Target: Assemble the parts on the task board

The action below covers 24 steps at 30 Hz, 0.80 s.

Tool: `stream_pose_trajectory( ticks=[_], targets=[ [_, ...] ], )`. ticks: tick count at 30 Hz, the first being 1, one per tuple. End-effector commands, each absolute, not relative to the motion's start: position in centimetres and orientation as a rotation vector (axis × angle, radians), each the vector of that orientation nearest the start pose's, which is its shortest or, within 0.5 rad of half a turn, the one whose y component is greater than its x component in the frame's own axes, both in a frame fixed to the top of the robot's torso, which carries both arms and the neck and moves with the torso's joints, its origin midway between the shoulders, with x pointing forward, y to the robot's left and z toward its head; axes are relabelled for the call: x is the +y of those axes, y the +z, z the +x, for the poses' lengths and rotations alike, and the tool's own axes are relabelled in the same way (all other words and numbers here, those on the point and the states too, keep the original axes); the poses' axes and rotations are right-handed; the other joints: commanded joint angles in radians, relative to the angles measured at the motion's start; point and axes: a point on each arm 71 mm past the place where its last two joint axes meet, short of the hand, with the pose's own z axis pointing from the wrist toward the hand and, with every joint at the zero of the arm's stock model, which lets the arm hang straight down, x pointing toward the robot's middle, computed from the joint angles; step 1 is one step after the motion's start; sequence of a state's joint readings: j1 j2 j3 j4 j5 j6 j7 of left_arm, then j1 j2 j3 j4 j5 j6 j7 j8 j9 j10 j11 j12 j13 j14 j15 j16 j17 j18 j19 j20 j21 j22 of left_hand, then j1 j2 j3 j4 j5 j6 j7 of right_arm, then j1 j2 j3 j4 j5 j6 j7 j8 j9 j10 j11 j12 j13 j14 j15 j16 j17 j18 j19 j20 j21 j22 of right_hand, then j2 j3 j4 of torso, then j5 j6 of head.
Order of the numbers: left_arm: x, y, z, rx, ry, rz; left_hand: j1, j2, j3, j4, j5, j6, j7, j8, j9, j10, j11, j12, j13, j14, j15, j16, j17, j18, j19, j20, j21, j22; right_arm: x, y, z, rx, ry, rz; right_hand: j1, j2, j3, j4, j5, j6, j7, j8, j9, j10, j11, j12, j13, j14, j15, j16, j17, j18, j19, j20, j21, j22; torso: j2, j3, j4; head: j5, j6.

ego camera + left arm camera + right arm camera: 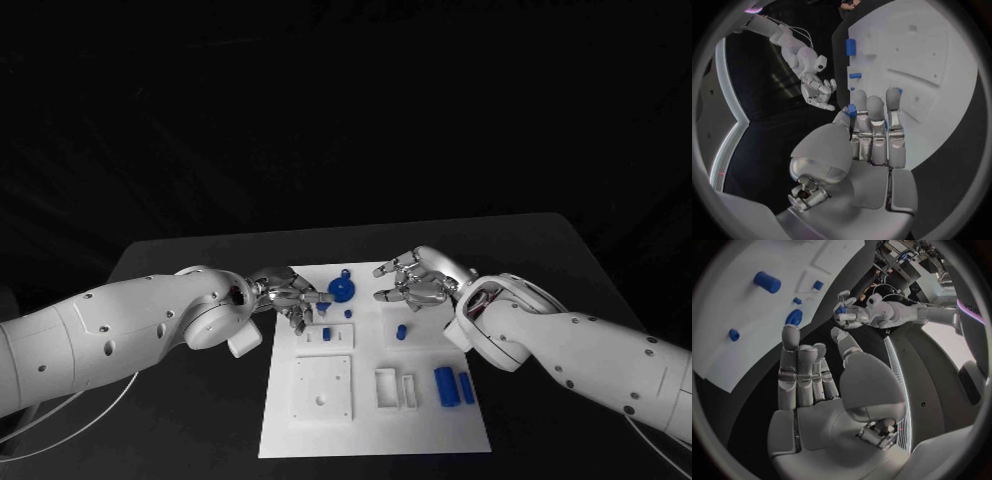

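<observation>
Head view: nearest edge of the white board (372,430) is bare; just above it sit two blue cylinders (453,385) lying side by side at the right, next to a white slotted holder (394,388), with a square white plate (323,386) to their left. Mid-board there's a small blue peg (402,329) and a blue round knob (343,288) near the far edge. Left hand (293,300) is over the board's left side, fingers curled down around something small and blue. Right hand (414,280) hovers over the far right of the board, fingers partly open, nothing in it. Left wrist view: left hand fingers (876,115) are held together well above the board, a blue piece (852,109) pinched at the thumb side, so it's holding a part. Right wrist view: right hand (814,385) only partly open, bench and board beyond it, the knob (794,317) just past the fingertips. Looks like a handover from the left hand to the right; next move needs the hands brought together and the right hand closed on that part before the left lets go.
</observation>
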<state>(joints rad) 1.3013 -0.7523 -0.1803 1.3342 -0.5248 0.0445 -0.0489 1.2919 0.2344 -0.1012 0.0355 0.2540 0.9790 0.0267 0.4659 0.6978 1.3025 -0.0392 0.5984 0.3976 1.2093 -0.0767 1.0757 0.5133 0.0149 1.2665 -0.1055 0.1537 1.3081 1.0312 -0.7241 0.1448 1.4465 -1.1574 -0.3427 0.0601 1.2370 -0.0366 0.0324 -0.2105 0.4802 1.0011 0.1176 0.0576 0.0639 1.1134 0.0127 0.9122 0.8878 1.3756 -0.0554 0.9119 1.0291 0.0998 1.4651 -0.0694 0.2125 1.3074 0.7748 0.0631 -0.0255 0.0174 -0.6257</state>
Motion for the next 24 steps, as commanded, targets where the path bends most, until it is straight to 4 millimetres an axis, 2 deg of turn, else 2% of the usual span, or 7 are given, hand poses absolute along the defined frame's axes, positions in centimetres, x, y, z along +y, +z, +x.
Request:
stream_pose_trajectory(
  ticks=[1, 9, 18, 24],
  targets=[
    [19.6, -21.1, 50.4, 2.143, -1.254, -0.546, 0.001, 0.01, 0.133, -0.142, -0.006, -0.005, -0.006, 0.002, -0.001, -0.006, -0.001, 0.004, 0.0, -0.008, -0.002, 0.004, -0.001, -0.001, 0.0, 0.007, -0.006, 0.018, -14.9, -20.0, 48.2, 1.652, 1.04, 0.063, -0.002, 0.011, -0.003, -0.011, -0.011, 0.01, 0.001, 0.005, 0.001, -0.001, -0.003, 0.003, -0.001, -0.001, 0.0, 0.002, 0.002, 0.009, 0.026, -0.004, 0.006, 0.028, 0.0, 0.0011, 0.0004, 0.003, 0.008],
    [18.7, -20.6, 50.0, 2.163, -1.33, -0.499, 0.001, 0.011, 0.132, -0.144, -0.01, -0.005, -0.006, 0.001, -0.001, -0.007, 0.0, 0.004, 0.0, -0.009, -0.002, 0.004, -0.001, -0.001, -0.001, 0.008, -0.006, 0.018, -13.1, -19.8, 47.5, 1.651, 1.082, 0.025, 0.001, 0.024, -0.013, -0.032, -0.031, 0.011, 0.001, 0.005, 0.001, 0.0, -0.003, 0.004, 0.0, 0.0, 0.0, 0.004, 0.003, 0.009, 0.026, -0.004, 0.011, 0.029, 0.001, 0.0009, -0.0015, 0.003, 0.015],
    [18.0, -20.4, 49.6, 2.179, -1.371, -0.47, 0.001, 0.012, 0.13, -0.147, -0.011, -0.006, -0.005, 0.0, -0.002, -0.01, 0.0, 0.005, 0.0, -0.012, -0.001, 0.005, -0.001, -0.001, -0.002, 0.009, -0.007, 0.018, -11.9, -19.4, 47.1, 1.632, 1.115, 0.009, 0.003, 0.025, -0.025, -0.034, -0.033, -0.001, 0.004, 0.005, 0.001, 0.0, -0.001, 0.005, 0.0, 0.0, 0.001, 0.005, 0.004, 0.01, 0.025, -0.003, 0.009, 0.028, 0.0, 0.0015, 0.0001, 0.004, 0.014],
    [17.7, -20.3, 49.6, 2.18, -1.383, -0.461, 0.001, 0.012, 0.13, -0.147, -0.011, -0.006, -0.005, 0.0, -0.002, -0.01, 0.0, 0.005, 0.0, -0.012, -0.001, 0.005, -0.001, -0.001, -0.002, 0.009, -0.007, 0.018, -11.3, -19.4, 46.7, 1.636, 1.126, -0.019, 0.013, 0.029, -0.03, -0.041, -0.057, 0.004, 0.003, 0.005, 0.001, 0.0, -0.001, 0.006, 0.001, 0.0, 0.0, 0.007, 0.006, 0.01, 0.025, -0.003, 0.015, 0.03, 0.0, 0.0005, -0.0009, 0.006, 0.012]
  ],
)
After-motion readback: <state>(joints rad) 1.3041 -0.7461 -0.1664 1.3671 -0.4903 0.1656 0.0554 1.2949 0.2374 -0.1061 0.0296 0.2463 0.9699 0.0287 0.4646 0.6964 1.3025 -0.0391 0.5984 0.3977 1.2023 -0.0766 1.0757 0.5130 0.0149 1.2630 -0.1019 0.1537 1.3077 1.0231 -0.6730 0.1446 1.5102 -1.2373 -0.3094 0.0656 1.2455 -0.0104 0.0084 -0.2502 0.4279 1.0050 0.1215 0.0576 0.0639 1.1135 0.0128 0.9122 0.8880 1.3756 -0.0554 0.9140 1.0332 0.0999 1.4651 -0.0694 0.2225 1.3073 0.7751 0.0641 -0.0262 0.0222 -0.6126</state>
